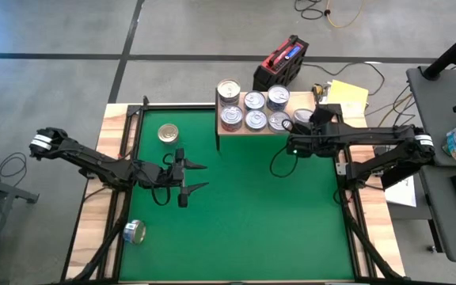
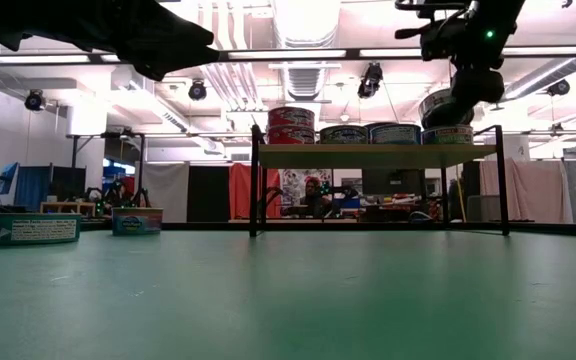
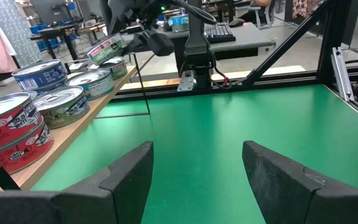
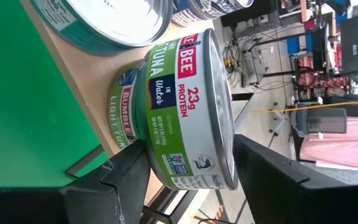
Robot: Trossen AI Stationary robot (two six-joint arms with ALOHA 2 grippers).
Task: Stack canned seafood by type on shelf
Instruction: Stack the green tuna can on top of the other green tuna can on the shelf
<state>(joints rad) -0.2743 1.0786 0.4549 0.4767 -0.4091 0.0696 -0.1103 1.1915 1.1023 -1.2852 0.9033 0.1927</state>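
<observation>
A: Right end effector [image 1: 302, 119] position?

B: At the right end of the shelf [image 1: 287, 131], above the board. Its fingers are closed on a green-label tuna can [image 4: 185, 112]. The right wrist view shows one dark finger on each side of the can wall, and the can is tilted over another green-label can [image 4: 124, 115] resting on the wood. In the low view the held can [image 2: 440, 104] sits raised and tipped above the row.

A: Left end effector [image 1: 193, 178]?

B: Over the green mat [image 1: 244, 214], left of centre, well apart from the shelf. Fingers spread wide, nothing between them; the left wrist view shows only bare mat in the gap.

A: Shelf contents?

B: High view: a light-wood board at the mat's far edge, on thin black legs. Two rows of silver-topped cans [image 1: 255, 110]. At the left end a stack of red-label cans [image 1: 229, 91], two high by the left wrist view [image 3: 8, 127]. Beside them, lower cans with bluish and greenish labels, standing close together.

A: Cans off the shelf?

B: Two. A gold-topped can [image 1: 168, 133] stands upright on the mat, left of the shelf and near the left end effector. A blue-label can [image 1: 134, 232] stands upright at the mat's left border, near the front corner. The low view shows both at far left.

A: Anything else on the bench?

B: A red and black box [image 1: 280, 63] and yellow papers [image 1: 347, 96] behind the shelf.
</observation>
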